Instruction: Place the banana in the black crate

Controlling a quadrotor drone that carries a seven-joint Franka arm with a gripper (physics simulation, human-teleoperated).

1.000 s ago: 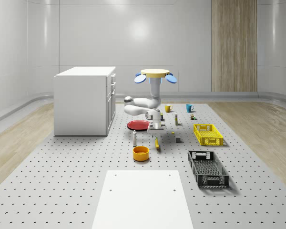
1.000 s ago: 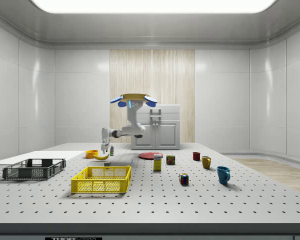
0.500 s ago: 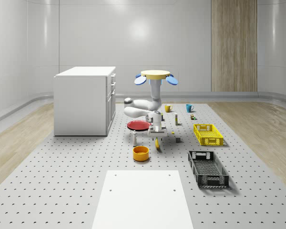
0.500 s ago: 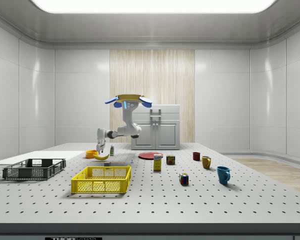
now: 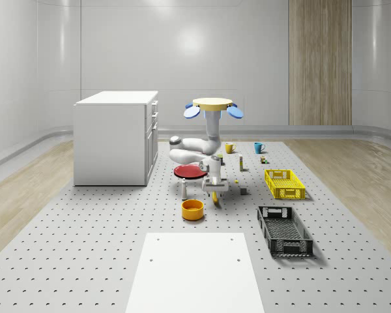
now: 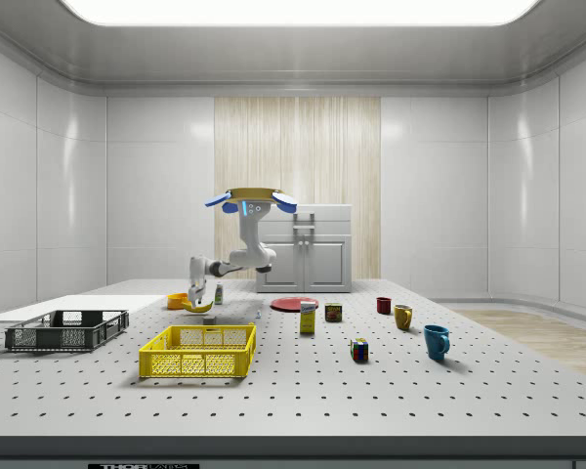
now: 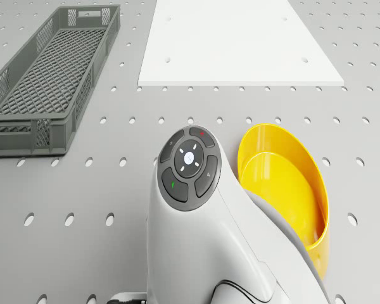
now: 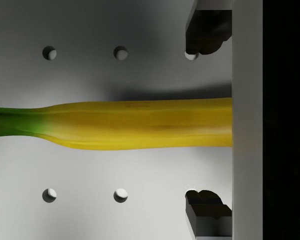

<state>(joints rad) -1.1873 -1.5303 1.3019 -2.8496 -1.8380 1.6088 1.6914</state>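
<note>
banana (image 8: pixel 135 125): yellow, shading to green at the stem
black crate (image 5: pixel 285 230): dark grey-black, open lattice mesh
table (image 5: pixel 85 241): pale grey, dotted with rows of holes
bowl (image 5: pixel 192 209): orange-yellow
plate (image 5: pixel 188 171): red
second crate (image 5: pixel 284 183): bright yellow mesh
drone (image 5: pixel 214 106): yellow top, blue rotors, white arm
gripper (image 8: pixel 207 120): black fingertips
cabinet (image 5: pixel 114 137): white

You're looking at a lab test room here, a simulated one. The big perforated bench (image 5: pixel 85 228) has a regular grid of mounting holes, like an optical breadboard. Around it you've got plain pale wall panels (image 6: pixel 449 186), one wood-clad strip (image 5: pixel 319 62), and a glowing ceiling light panel (image 6: pixel 298 10). A white cabinet (image 5: pixel 114 140) stands on the bench, and wood flooring (image 5: pixel 371 189) rings it.
</note>
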